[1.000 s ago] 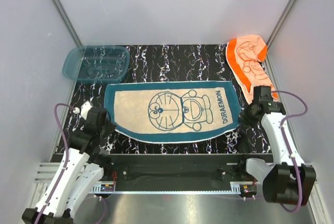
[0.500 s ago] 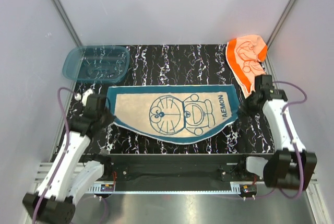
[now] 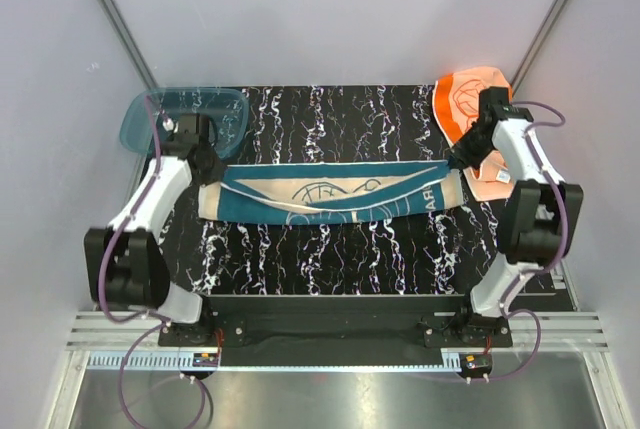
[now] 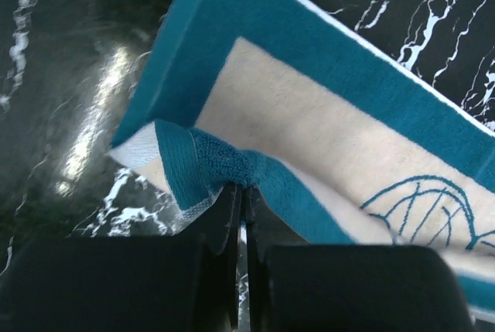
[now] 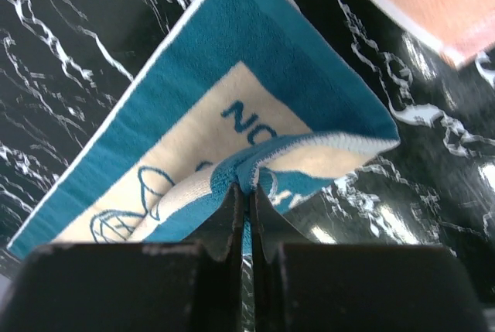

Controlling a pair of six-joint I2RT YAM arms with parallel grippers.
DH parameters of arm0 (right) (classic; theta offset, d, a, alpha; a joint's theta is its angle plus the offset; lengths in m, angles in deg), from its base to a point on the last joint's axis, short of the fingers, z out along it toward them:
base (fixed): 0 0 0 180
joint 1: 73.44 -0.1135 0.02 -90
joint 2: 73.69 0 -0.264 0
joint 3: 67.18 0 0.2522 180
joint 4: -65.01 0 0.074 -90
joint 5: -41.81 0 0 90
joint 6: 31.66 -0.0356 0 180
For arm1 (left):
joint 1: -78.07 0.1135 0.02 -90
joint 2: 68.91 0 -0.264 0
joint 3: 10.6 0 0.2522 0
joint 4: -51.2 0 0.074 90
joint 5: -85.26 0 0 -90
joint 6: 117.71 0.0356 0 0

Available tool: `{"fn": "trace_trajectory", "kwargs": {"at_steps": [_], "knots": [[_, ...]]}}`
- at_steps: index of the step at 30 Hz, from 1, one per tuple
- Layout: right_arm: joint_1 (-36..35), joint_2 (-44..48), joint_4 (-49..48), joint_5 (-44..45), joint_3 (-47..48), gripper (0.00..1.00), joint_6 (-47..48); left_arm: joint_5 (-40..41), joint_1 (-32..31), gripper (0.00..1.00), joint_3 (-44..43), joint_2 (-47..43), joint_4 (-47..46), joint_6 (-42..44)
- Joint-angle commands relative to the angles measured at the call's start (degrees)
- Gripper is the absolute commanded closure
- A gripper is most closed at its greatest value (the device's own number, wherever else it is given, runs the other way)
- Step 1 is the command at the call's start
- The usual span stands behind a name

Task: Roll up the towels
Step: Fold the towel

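Observation:
The teal and cream cartoon towel (image 3: 330, 192) lies across the middle of the black marbled table, its near edge folded over toward the far edge into a long narrow band. My left gripper (image 3: 207, 162) is shut on the towel's left near corner (image 4: 232, 169), held over the far edge. My right gripper (image 3: 458, 161) is shut on the towel's right near corner (image 5: 259, 173), likewise held over the far side. An orange towel (image 3: 476, 121) lies crumpled at the far right, just behind my right gripper.
A clear blue plastic bin (image 3: 185, 119) stands at the far left, close behind my left gripper. White walls with metal rails enclose the table on three sides. The arm bases and a metal rail sit at the near edge.
Both grippers have carried the towel's near edge away from the bases toward the far edge. The flat towel is now folded into a narrow band.

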Motion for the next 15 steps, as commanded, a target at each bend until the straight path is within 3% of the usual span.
{"fn": "trace_trajectory", "kwargs": {"at_steps": [1, 8, 15], "knots": [[0.3, -5.4, 0.0, -0.6, 7.9, 1.00, 1.7, -3.5, 0.4, 1.00, -7.1, 6.8, -2.9, 2.7], [0.3, -14.4, 3.0, -1.1, 17.9, 1.00, 2.7, -3.4, 1.2, 1.00, -16.3, 16.8, -0.3, 3.8], [0.3, -19.3, 3.8, -1.3, 23.2, 1.00, 2.5, -3.2, 3.6, 1.00, -18.8, 18.6, 0.3, 4.2]]}}
